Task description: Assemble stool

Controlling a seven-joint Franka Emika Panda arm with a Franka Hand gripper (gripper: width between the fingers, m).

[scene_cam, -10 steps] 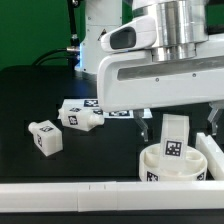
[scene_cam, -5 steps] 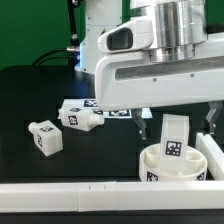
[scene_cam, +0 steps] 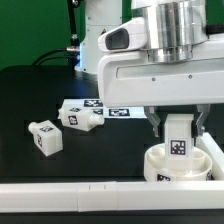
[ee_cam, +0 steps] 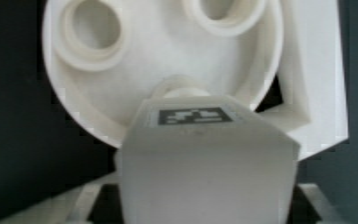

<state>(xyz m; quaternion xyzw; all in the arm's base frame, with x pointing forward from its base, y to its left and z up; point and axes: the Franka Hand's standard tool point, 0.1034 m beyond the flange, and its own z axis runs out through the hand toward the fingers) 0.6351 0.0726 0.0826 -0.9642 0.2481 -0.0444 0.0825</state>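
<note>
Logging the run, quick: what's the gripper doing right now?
The gripper: closed on the upright stool leg that stands in the seat, holding it.

The arm reaches in from above; the gripper (scene_cam: 176,128) points straight down, its fingers (scene_cam: 154,122) closed on the stool leg.

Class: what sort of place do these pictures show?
Probably a robotics lab bench: a robot gripper over a tagged stool seat, loose tagged legs on a black table, and a marker board.
</note>
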